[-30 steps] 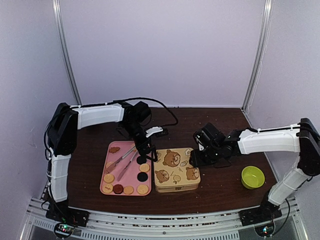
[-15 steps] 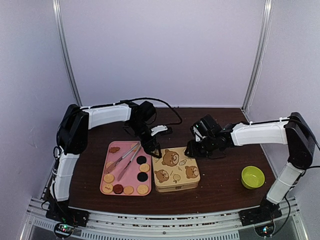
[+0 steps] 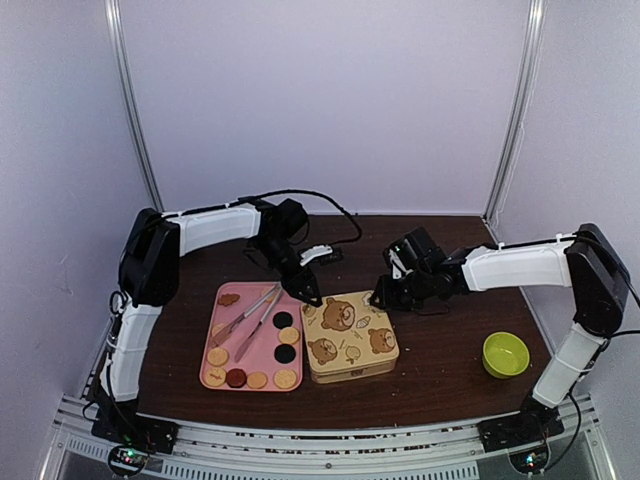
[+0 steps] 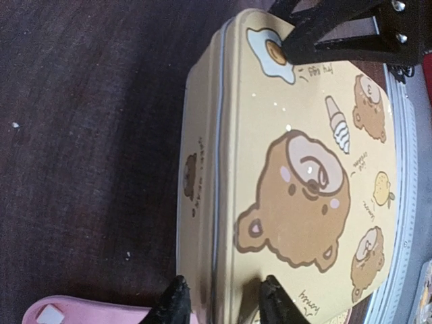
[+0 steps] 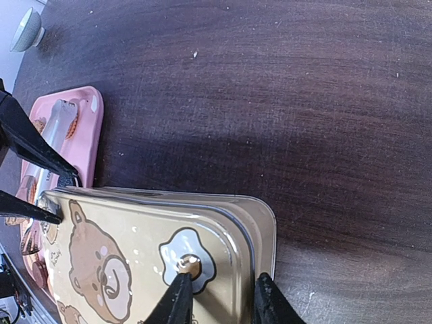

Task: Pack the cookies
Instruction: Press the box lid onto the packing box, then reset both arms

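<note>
Dark wood table (image 3: 450, 250), lilac walls (image 3: 330, 100) | pink tray (image 3: 260, 352) of cookies (image 3: 217, 356) just left of bear tin (image 3: 350, 335) | left gripper (image 4: 221, 302), right gripper (image 5: 221, 300): jaws narrow astride tin's 2 far corners, clamping unclear

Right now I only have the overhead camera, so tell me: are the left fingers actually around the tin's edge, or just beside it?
Observer: Around it. In the left wrist view the left gripper straddles the tin lid at a corner, with one finger against the side wall and one on top. I cannot tell if it pinches yet.
Operator: And the right one?
Observer: The right gripper straddles the opposite edge. One finger is on the fried egg print, the other outside the wall.
Operator: Has the lid come off at all?
Observer: Not yet. The left wrist view shows it seated on the base, with only a thin seam between them.
</note>
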`<action>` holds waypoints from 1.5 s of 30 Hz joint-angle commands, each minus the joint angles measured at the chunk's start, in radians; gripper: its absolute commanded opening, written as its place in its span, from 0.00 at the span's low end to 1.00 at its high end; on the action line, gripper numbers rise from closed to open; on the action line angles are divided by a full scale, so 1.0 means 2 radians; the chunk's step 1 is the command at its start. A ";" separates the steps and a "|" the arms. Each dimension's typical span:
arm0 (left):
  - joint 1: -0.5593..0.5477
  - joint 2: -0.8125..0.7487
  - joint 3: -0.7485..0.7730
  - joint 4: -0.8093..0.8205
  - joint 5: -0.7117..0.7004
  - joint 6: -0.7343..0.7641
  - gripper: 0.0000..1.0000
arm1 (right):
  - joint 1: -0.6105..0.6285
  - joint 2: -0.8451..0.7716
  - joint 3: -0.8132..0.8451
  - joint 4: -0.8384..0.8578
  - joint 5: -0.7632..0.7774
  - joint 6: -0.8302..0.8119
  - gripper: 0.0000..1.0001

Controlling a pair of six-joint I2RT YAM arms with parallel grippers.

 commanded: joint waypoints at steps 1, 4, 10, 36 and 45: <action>0.005 0.025 0.017 -0.020 0.005 0.013 0.33 | 0.000 -0.001 -0.013 0.002 -0.003 0.001 0.31; 0.006 0.031 0.023 -0.026 0.007 0.014 0.31 | 0.000 -0.010 -0.010 0.003 -0.003 -0.002 0.32; 0.011 0.033 0.034 -0.032 0.012 0.012 0.30 | 0.000 -0.036 -0.007 0.004 -0.001 -0.012 0.40; 0.255 -0.347 -0.235 0.123 -0.135 -0.059 0.98 | -0.030 -0.349 -0.227 0.117 0.506 -0.124 1.00; 0.439 -0.464 -0.563 0.496 -0.109 -0.156 0.98 | -0.126 -0.421 -0.324 0.217 0.570 -0.143 1.00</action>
